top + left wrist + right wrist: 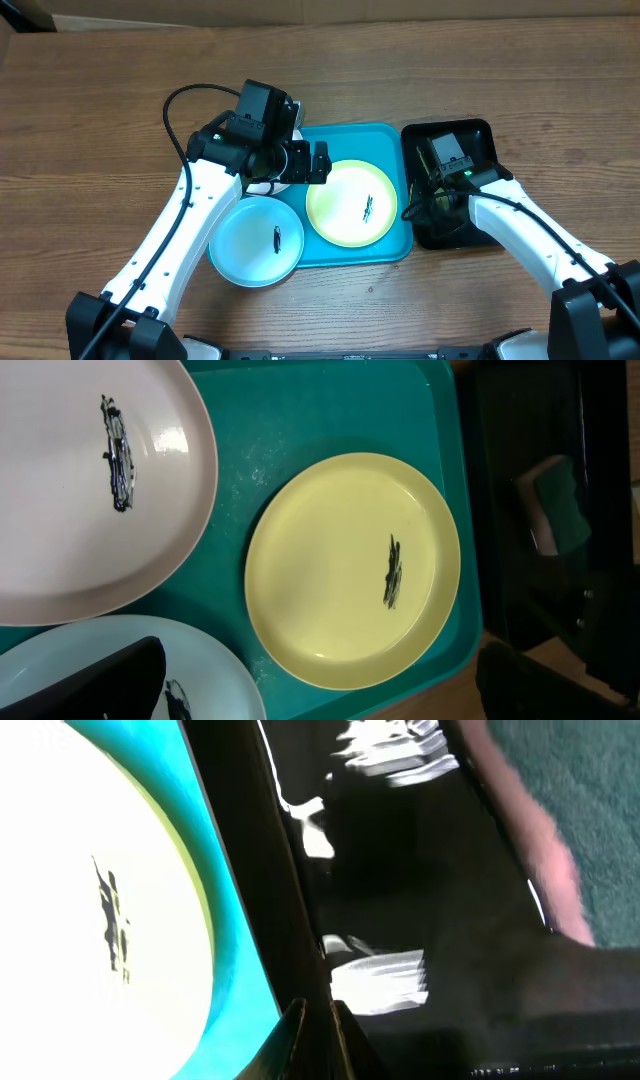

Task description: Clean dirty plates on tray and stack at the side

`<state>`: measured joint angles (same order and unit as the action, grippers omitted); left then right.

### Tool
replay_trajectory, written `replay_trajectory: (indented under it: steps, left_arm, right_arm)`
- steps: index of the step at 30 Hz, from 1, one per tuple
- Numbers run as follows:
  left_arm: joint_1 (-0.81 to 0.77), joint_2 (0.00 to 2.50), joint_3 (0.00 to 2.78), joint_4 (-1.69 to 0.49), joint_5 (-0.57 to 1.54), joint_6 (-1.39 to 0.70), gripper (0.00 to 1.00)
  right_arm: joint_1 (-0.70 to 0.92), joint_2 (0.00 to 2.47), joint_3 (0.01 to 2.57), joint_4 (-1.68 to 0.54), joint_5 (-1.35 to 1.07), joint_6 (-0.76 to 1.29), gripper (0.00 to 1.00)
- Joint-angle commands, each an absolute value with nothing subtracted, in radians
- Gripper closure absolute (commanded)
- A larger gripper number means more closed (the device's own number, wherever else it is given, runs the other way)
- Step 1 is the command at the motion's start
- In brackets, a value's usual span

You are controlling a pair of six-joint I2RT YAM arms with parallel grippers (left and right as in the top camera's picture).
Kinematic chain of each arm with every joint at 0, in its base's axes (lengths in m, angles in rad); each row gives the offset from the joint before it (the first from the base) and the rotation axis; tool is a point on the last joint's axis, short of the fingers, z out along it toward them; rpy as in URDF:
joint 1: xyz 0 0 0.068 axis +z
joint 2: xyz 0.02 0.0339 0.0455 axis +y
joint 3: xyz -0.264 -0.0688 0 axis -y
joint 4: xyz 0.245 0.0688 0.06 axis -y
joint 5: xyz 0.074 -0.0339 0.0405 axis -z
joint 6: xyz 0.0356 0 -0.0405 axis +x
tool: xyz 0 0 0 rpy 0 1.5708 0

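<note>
The turquoise tray holds the yellow-green plate, which has a dark smear. The pale blue plate overlaps the tray's left edge and also has a smear. The white plate, smeared, shows in the left wrist view; overhead my left arm mostly hides it. My left gripper is open and empty above the tray's left part, its fingers wide over the blue and yellow-green plates. My right gripper looks shut and empty, low over the left rim of the black tray.
The glossy black tray stands right of the turquoise tray and holds a sponge, also seen in the left wrist view. Bare wooden table lies to the left and behind.
</note>
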<state>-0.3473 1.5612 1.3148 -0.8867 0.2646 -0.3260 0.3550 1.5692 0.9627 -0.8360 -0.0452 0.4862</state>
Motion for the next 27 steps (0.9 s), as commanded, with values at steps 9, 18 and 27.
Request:
replay_trajectory:
  steps: [9, 18, 27]
  left_arm:
    - [-0.354, 1.565, 1.324, -0.886, 0.258, -0.315, 0.0]
    - [-0.354, 1.565, 1.324, -0.886, 0.258, -0.315, 0.0]
    - [-0.354, 1.565, 1.324, -0.886, 0.258, -0.315, 0.0]
  right_arm:
    - [0.358, 1.566, 0.921, -0.767, 0.035, 0.607, 0.96]
    - [0.358, 1.566, 0.915, -0.794, -0.003, 0.633, 0.96]
    - [0.358, 1.566, 0.894, -0.79, -0.062, 0.633, 0.96]
